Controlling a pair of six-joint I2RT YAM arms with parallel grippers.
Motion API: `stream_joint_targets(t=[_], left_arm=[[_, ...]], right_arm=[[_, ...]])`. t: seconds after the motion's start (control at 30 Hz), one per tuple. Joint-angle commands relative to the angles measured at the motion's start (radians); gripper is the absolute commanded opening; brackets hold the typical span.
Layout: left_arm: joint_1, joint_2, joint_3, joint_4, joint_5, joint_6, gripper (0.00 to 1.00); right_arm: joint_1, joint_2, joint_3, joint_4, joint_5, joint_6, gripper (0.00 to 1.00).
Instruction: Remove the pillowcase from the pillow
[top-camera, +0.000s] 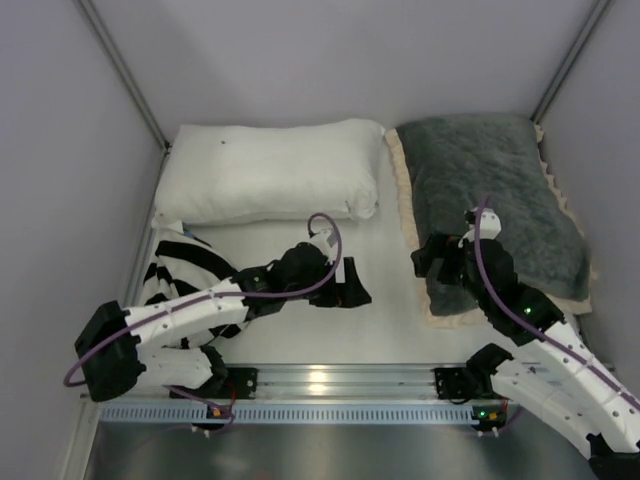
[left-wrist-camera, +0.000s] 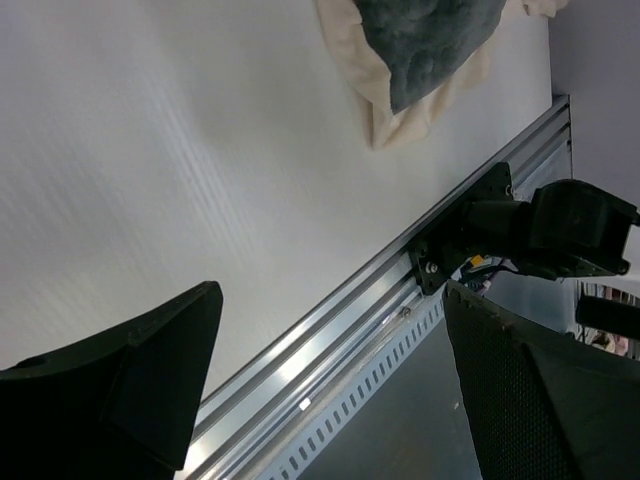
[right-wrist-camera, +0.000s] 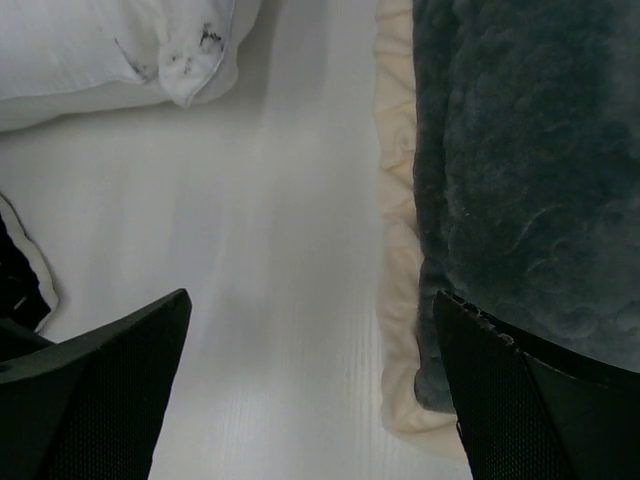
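The pillowcase (top-camera: 490, 190), gray plush face up and flat, lies along the worktop's (top-camera: 390, 320) right edge, reaching the far right corner. The right gripper (top-camera: 437, 262) hangs over the pillowcase's near left corner, jaws spread wide astride the cream border, grasping nothing. The left gripper (top-camera: 345, 283), also released, is mid-worktop. A white pillow (top-camera: 270, 170) fills the far left corner, and a striped cloth (top-camera: 185, 270) lies at the left edge.

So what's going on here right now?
Nothing is gripped yet. The right hand is open, straddling the near left edge of the gray pillowcase, which looks empty and lies on the right side of the table. The left hand is open over bare table in the middle, holding nothing.
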Motion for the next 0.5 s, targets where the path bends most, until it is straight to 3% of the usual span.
stream_joint_targets(t=[0.0, 0.13, 0.27, 0.37, 0.47], left_arm=[[-0.059, 0.156, 0.160, 0.118, -0.034, 0.079, 0.96], [-0.103, 0.371, 0.312, 0.232, -0.041, 0.122, 0.99], [-0.105, 0.630, 0.518, 0.299, 0.050, 0.163, 0.99], [-0.105, 0.828, 0.702, 0.291, 0.058, 0.194, 0.99], [-0.105, 0.992, 0.898, 0.147, -0.013, 0.244, 0.99]], right_arm=[[0.017, -0.023, 0.154, -0.105, 0.141, -0.044, 0.99], [0.017, -0.052, 0.243, -0.211, 0.290, -0.076, 1.00], [0.017, -0.143, 0.292, -0.270, 0.367, -0.098, 0.99], [0.017, -0.190, 0.319, -0.316, 0.395, -0.096, 0.99], [0.017, -0.223, 0.342, -0.340, 0.372, -0.095, 1.00]])
